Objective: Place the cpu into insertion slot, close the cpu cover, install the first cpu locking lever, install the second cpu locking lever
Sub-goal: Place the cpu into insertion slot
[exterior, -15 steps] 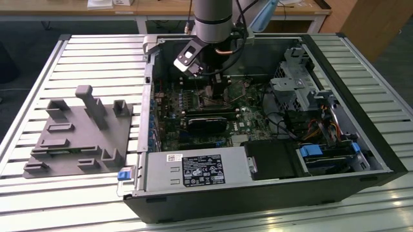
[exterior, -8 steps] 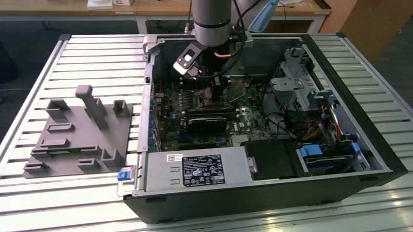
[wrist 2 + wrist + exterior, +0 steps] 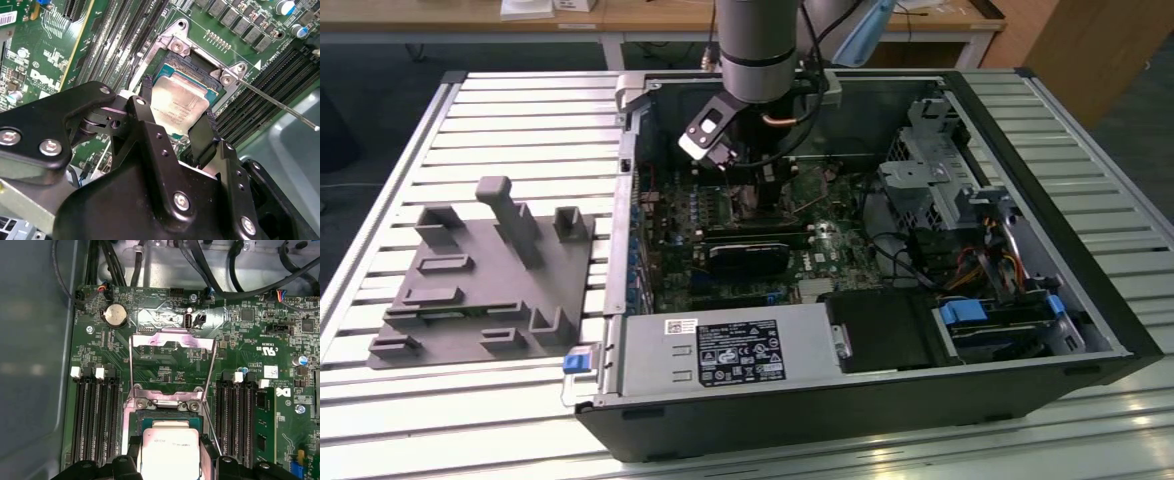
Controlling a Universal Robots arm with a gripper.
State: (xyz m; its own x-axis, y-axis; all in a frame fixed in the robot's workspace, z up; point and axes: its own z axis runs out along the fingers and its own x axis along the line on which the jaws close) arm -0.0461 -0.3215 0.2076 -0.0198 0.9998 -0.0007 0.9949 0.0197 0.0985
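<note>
Clearly the job is still on its first step. In the exterior view the arm (image 3: 758,60) reaches down into the open computer case (image 3: 1067,300), and its tool end sits low over the motherboard (image 3: 827,250) (the fingers themselves are hard to make out from here).

In the second wrist view the gripper (image 3: 175,114) is clamped on the cpu (image 3: 179,102). One black finger (image 3: 146,92) presses one edge of the chip and the other presses the opposite edge. The insertion slot (image 3: 192,74) lies just beyond the fingertips and partly beneath the chip. The chip looks tilted, so I judge it not yet seated, though whether it touches the slot I cannot tell. A thin locking lever (image 3: 280,102) sticks out free to the side of the fingers, unlatched.

In the first wrist view the cpu (image 3: 170,452) again sits between the fingers, over the near part of the insertion slot (image 3: 170,416). Past the fingertips the cpu cover (image 3: 172,339) stands swung open, and green board shows through its window.

So the job is not finished: the chip is held, the cover is open, and the one lever seen is loose.
</note>
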